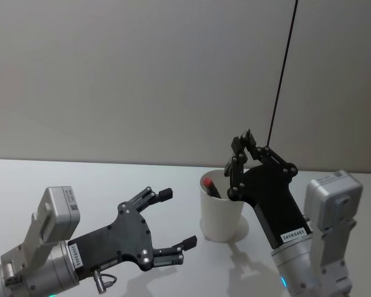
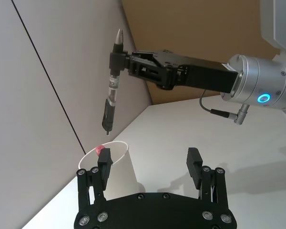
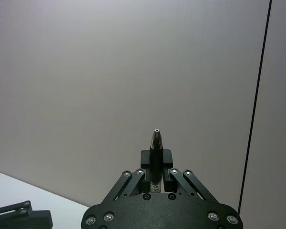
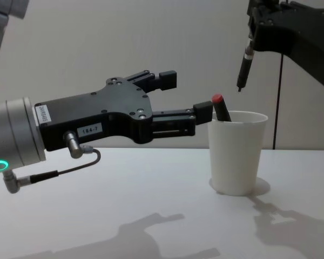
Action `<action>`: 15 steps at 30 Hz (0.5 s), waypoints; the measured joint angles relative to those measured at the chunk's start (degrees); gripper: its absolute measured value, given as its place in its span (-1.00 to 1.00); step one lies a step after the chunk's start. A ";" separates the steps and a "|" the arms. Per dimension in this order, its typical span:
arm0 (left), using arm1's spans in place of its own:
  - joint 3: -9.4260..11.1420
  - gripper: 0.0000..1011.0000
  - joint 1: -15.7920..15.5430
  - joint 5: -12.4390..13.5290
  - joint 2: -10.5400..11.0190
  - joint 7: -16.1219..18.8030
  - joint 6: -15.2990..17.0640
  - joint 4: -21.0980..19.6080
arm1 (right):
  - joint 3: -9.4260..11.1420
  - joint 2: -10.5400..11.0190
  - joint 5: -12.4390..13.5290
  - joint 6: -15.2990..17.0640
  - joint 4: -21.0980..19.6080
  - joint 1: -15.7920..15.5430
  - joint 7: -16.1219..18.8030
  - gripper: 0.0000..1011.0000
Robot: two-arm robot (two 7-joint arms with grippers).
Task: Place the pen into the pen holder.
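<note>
My right gripper is shut on a dark pen and holds it upright above the pen holder, a white paper cup on the table. The pen's lower end hangs a little above the cup's rim. In the left wrist view the pen shows in full length, clamped near its upper end by the right gripper. A second pen with a red cap leans inside the cup. My left gripper is open and holds nothing, just left of the cup.
The white table is bare to the left of the cup and in front of it. A plain wall stands close behind, with a thin black vertical line running down it behind the right gripper.
</note>
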 joint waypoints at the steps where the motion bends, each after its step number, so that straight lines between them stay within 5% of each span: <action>1: 0.00 0.98 0.00 0.00 0.00 0.00 0.00 0.00 | -0.06 -0.13 -0.49 0.07 0.15 0.06 -0.26 -0.72; 15: 0.00 0.98 0.00 0.00 0.00 0.00 0.00 0.00 | -0.56 -2.05 -7.15 1.28 2.46 0.85 -3.91 -0.72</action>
